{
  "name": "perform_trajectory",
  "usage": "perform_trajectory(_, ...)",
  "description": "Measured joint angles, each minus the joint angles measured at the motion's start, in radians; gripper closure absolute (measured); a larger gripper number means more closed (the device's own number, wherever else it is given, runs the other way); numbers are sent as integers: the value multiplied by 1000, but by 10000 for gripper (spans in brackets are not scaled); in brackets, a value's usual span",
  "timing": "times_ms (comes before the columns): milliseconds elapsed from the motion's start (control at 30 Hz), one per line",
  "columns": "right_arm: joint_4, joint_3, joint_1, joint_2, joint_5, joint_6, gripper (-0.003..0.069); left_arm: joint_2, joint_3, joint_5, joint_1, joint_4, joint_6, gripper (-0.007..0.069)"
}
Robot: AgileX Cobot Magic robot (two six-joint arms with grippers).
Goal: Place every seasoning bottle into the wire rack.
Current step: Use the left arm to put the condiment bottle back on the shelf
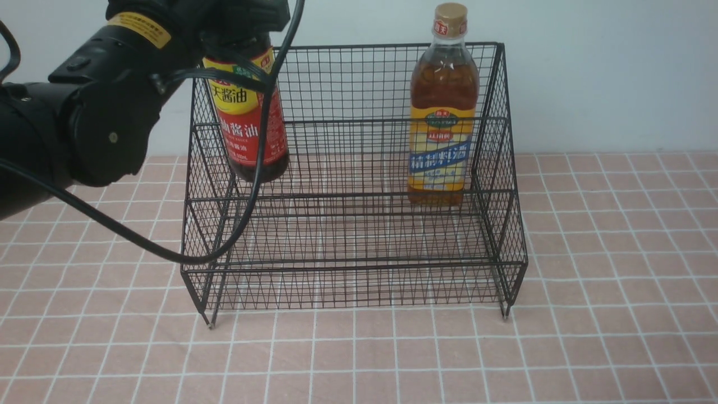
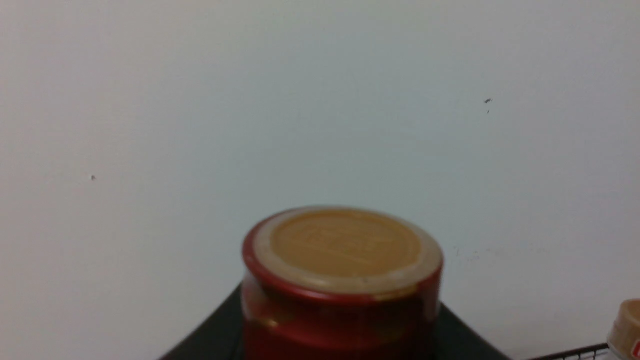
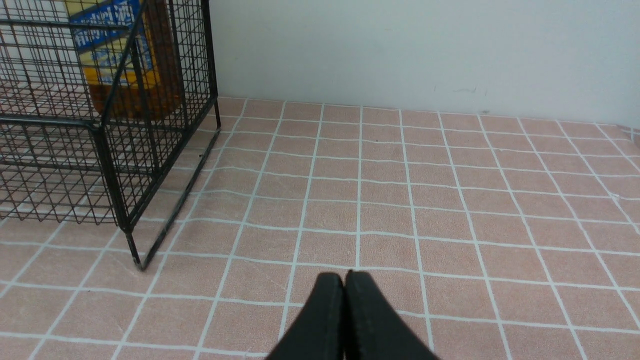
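Nearest the front camera, across the bottom of the frame, lay the pink tablecloth with its white grid lines. At the left edge the left arm filled the upper corner, a black cable looping from it down over the front of the wire rack. The left gripper sat at the top left of the frame and was clamped around the upper part of the dark soy-sauce bottle, whose tilted body hung clear above the rack's tiers, near the rack's left wall. In the left wrist view the bottle's tan cap top and red neck showed at lower centre, with black gripper parts on either side.

Further back, in the right half of the rack, the amber-liquid bottle stood upright on the rear, higher tier, close to the right wall, its tan cap above the rack's top rim.

At the bottom centre of the right wrist view the right gripper hung over the cloth with its fingertips pressed together and nothing between them, well apart from the rack's corner foot. Behind everything stood a pale wall.
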Motion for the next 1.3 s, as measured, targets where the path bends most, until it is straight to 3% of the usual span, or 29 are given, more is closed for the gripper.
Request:
perform_trajectory(633, 0, 0, 0, 0, 0, 0, 673, 61, 6, 409, 0, 7, 2, 369)
perform_trajectory(967, 0, 0, 0, 0, 0, 0, 673, 81, 1, 425, 0, 10, 2, 367)
perform_trajectory(1300, 0, 0, 0, 0, 1, 0, 673, -24, -12, 511, 0, 9, 2, 206)
